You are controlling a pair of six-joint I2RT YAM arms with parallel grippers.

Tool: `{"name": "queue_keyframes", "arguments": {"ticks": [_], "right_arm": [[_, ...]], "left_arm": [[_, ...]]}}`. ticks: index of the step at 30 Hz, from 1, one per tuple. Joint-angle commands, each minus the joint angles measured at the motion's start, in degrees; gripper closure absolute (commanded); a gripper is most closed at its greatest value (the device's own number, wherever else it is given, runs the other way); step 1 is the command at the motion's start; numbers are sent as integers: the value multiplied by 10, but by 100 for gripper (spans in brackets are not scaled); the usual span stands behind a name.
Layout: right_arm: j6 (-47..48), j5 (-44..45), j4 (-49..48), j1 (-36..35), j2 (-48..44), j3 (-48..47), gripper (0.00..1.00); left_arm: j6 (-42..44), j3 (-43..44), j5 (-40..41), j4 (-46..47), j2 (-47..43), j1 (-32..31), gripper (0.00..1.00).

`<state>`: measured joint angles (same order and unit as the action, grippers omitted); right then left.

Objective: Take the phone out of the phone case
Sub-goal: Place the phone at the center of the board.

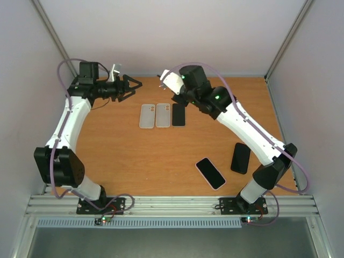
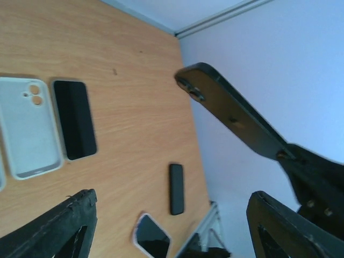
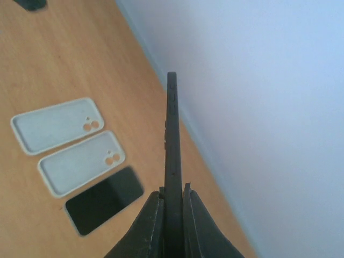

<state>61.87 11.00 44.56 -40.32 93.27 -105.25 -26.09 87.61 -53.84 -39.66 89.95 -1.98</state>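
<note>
Right pincer (image 3: 173, 196) is clamped on a dark phone (image 3: 172, 134), held aloft edge-on and apparently cased. Left pincer (image 1: 134, 87) gapes wide and empty just beside it. Empty cases (image 1: 148, 115) lie below on the surface (image 1: 161, 161). Removal looks undone.

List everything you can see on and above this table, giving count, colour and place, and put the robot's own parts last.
pale cases: 2, translucent white, side by side, far middle of the table
flat black phone: 1, black, beside the cases on the right arm's side
second black phone: 1, black, near right part of the table
pale-rimmed phone: 1, dark screen with light rim, beside the second black phone, nearer the middle
held phone: 1, dark, raised above the far table; cannot tell if it is cased
table: 1, orange wood
left arm: 1, white and black, far left, jaws open and empty
right arm: 1, white and black, jaws shut on the held phone
</note>
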Motion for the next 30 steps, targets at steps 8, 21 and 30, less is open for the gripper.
{"name": "queue_keyframes", "arguments": {"ticks": [8, 21, 30], "right_arm": [[179, 171, -259, -110, 12, 77, 99], [350, 227, -498, -172, 22, 188, 99], [475, 233, -675, -193, 34, 259, 99]], "left_arm": [[-334, -81, -84, 306, -57, 3, 20], [-382, -122, -44, 303, -52, -6, 26], [-425, -142, -45, 349, -52, -13, 58]]}}
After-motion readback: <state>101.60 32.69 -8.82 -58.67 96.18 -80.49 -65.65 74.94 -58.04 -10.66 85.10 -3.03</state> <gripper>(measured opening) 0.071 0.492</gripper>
